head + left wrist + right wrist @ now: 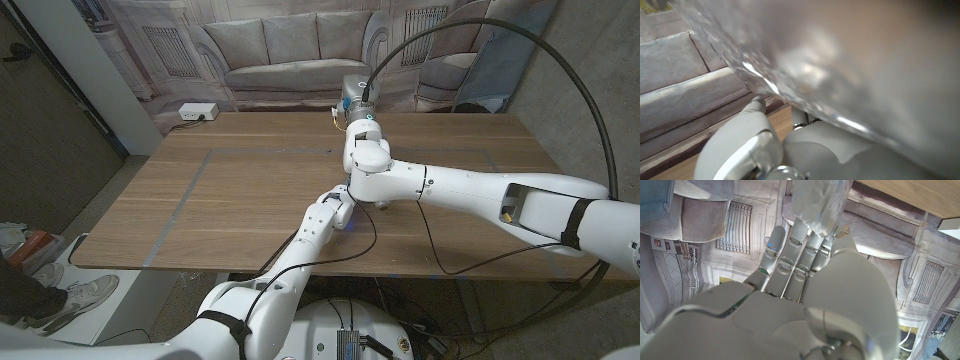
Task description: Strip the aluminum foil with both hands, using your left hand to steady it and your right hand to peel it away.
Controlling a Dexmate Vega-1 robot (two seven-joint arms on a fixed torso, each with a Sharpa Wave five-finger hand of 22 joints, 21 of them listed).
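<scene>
Head view: the brown wooden surface lay under both arms, which met near its middle. The left robot hand reached up from the near edge to just below the right arm's wrist, and its grip could not be read there. The right robot hand was raised over the far edge, its fingers closed on a crinkled silver sheet of aluminum foil. A white power strip lay at the far-left corner.

Left wrist view: blurred shiny foil lay right against the left robot hand; whether the fingers clasped it could not be told.

Right wrist view: the right robot hand pinched a strip of foil between its fingertips.
</scene>
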